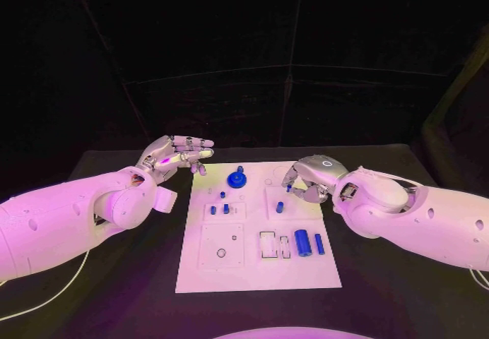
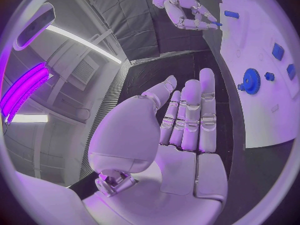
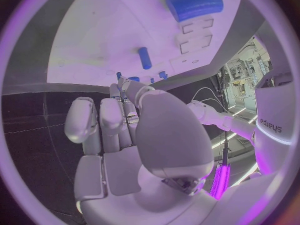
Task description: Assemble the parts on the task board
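The white task board (image 1: 255, 272) lies in the middle of the table. On it are a blue gear (image 1: 237, 181) at the far end, small blue pegs (image 1: 213, 209) left of centre, a blue pin (image 1: 280, 207), a thick blue cylinder (image 1: 302, 241) and a slim blue bar (image 1: 319, 244). My right hand (image 1: 311, 176) hovers over the board's far right part, its fingertips pinching a small blue peg (image 2: 214, 23). Beyond the board's far left corner, my left hand (image 1: 179, 157) is raised with its fingers (image 2: 190, 120) straight and nothing in it. The cylinder (image 3: 194, 4) and pin (image 3: 144, 58) lie on the near side of my right hand.
Black table (image 1: 408, 282) surrounds the board, with bare room on both sides and in front. Empty cut-outs (image 1: 268, 244) sit beside the cylinder, and a square plate with holes (image 1: 222, 246) lies on the board's near left.
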Controlling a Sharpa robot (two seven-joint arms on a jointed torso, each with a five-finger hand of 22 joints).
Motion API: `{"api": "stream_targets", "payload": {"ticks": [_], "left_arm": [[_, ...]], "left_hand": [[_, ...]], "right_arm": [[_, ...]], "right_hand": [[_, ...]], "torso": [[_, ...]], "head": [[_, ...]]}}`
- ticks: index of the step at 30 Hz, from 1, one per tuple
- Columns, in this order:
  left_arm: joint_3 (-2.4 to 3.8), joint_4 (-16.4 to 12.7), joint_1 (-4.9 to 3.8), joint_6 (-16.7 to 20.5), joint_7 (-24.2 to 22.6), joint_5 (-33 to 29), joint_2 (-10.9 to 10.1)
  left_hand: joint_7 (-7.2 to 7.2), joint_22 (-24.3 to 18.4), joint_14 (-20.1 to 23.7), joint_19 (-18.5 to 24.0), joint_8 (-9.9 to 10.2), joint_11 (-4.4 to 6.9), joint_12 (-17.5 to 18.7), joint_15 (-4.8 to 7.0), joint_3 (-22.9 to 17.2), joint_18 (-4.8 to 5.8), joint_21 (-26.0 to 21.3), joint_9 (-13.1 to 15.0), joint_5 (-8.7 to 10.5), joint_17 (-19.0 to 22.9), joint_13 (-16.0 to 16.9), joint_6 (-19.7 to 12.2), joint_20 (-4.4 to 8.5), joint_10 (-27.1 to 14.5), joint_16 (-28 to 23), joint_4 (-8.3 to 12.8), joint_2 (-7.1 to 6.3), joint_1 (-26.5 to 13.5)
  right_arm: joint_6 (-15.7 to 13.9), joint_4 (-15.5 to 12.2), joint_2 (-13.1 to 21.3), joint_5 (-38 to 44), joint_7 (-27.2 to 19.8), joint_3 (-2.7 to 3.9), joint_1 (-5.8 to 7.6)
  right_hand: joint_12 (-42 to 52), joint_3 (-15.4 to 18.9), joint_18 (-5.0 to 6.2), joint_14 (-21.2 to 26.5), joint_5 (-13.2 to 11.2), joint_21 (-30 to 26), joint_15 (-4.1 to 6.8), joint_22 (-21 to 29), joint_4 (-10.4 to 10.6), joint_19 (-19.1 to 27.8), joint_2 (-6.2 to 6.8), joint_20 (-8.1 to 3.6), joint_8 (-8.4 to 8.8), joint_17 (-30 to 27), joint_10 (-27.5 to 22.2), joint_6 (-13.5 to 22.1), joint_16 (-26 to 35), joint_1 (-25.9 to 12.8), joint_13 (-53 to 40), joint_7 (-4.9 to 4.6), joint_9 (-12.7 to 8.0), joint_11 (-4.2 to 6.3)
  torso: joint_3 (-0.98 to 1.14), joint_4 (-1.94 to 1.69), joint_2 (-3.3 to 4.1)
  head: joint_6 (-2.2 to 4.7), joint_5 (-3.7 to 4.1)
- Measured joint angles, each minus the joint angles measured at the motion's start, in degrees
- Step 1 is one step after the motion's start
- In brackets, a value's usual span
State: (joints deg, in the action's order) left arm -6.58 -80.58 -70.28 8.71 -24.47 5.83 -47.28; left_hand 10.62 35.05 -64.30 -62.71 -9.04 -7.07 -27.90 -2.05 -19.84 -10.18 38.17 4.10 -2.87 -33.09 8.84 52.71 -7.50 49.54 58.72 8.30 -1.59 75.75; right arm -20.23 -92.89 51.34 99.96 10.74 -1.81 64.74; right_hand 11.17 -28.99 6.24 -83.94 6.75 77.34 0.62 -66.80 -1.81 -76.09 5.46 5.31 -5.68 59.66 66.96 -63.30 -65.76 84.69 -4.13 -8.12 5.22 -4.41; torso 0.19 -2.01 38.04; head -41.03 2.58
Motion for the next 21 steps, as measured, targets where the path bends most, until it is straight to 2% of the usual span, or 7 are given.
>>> {"api": "stream_targets", "payload": {"ticks": [3,4,5,9,16,21], "left_arm": [[0.0,0.06,0.0,0.01,-0.01,0.0,0.08],[0.0,0.06,0.0,0.01,-0.01,-0.01,0.14],[0.0,0.06,0.0,0.01,-0.02,-0.01,0.21],[0.0,0.03,0.0,0.01,-0.03,-0.01,0.33],[0.0,0.09,0.0,-0.01,-0.04,-0.02,0.58],[0.0,0.11,-0.01,-0.01,-0.04,-0.02,0.77]], "left_hand": [[0.12,-0.04,0.0,0.0,0.0,0.0,-0.28,0.0,0.19,0.0,0.0,0.0,0.0,0.05,0.07,-0.12,0.0,0.0,0.0,-0.18,0.0,0.0],[0.21,-0.07,0.0,0.0,0.0,0.0,-0.28,0.0,0.18,0.0,0.0,0.0,0.0,0.07,0.08,-0.21,0.0,0.0,0.0,-0.18,0.0,0.0],[0.21,-0.07,0.0,0.0,0.0,0.0,-0.28,0.0,0.18,0.0,0.0,0.0,0.0,0.07,0.08,-0.21,0.0,0.0,0.0,-0.18,0.0,0.0],[0.21,-0.07,0.0,0.0,0.0,0.0,-0.28,0.0,0.18,0.0,0.0,0.0,0.0,0.07,0.08,-0.21,0.0,0.0,0.0,-0.18,0.0,0.0],[0.21,-0.06,0.0,0.0,-0.01,0.0,-0.28,0.0,0.18,0.0,0.0,0.01,0.0,0.06,0.07,-0.21,0.0,0.0,0.0,-0.18,0.0,0.0],[0.21,-0.06,0.0,0.0,-0.01,0.0,-0.28,0.0,0.17,0.0,0.0,0.01,0.0,0.06,0.07,-0.21,0.0,0.0,0.0,-0.18,0.0,0.0]], "right_arm": [[-0.76,-2.7,0.1,-0.84,0.02,0.06,0.03],[-0.98,-3.32,-0.02,-1.11,0.01,0.07,0.03],[-1.25,-3.99,-0.31,-1.46,-0.04,0.07,0.03],[-1.89,-5.34,-1.73,-2.42,-0.28,0.07,0.03],[-1.75,-5.48,-5.67,-3.41,-0.79,0.02,-0.09],[-0.83,-4.32,-8.03,-3.62,-1.14,-0.02,-1.55]], "right_hand": [[0.0,-0.11,-0.09,0.0,0.0,0.0,0.0,-0.12,-0.11,0.0,0.12,0.0,0.0,0.13,0.0,0.0,-0.19,-0.12,-0.01,0.0,0.0,0.0],[0.0,-0.11,-0.58,0.0,-0.01,0.0,0.0,-0.16,-0.11,0.0,0.12,0.0,0.0,0.15,0.0,0.0,-0.24,-0.12,-0.01,0.0,0.0,0.0],[0.0,-0.12,-0.55,0.0,-0.01,0.0,0.0,-0.16,-0.11,0.0,0.12,0.0,0.0,0.15,0.0,0.0,-0.24,-0.12,-0.01,0.0,0.0,0.0],[-0.2,-0.27,-0.53,0.0,-0.1,0.0,0.0,-0.23,-0.26,0.0,0.12,0.0,0.0,0.21,-0.01,0.0,-0.24,-0.12,-0.04,0.0,0.0,-0.01],[-0.22,-0.42,-0.52,0.0,-0.11,0.22,0.0,-0.29,-0.42,0.0,0.12,0.0,0.21,0.21,-0.01,0.21,-0.24,-0.12,-0.04,-0.2,-0.06,-0.01],[-0.22,-0.42,-0.51,0.0,-0.12,0.22,0.0,-0.28,-0.42,0.0,0.36,0.0,0.21,0.2,-0.02,0.21,-0.24,-0.36,-0.03,-0.2,-0.05,-0.01]], "torso": [[-0.01,-0.02,-0.01],[-0.01,-0.05,-0.01],[-0.02,-0.08,-0.01],[-0.07,-0.18,-0.01],[-0.14,-0.21,0.01],[-0.2,-0.21,0.03]], "head": [[-0.01,-0.23],[-0.01,-0.32],[-0.01,-0.46],[-0.08,-1.09],[-0.75,-2.32],[-1.24,-3.19]]}}
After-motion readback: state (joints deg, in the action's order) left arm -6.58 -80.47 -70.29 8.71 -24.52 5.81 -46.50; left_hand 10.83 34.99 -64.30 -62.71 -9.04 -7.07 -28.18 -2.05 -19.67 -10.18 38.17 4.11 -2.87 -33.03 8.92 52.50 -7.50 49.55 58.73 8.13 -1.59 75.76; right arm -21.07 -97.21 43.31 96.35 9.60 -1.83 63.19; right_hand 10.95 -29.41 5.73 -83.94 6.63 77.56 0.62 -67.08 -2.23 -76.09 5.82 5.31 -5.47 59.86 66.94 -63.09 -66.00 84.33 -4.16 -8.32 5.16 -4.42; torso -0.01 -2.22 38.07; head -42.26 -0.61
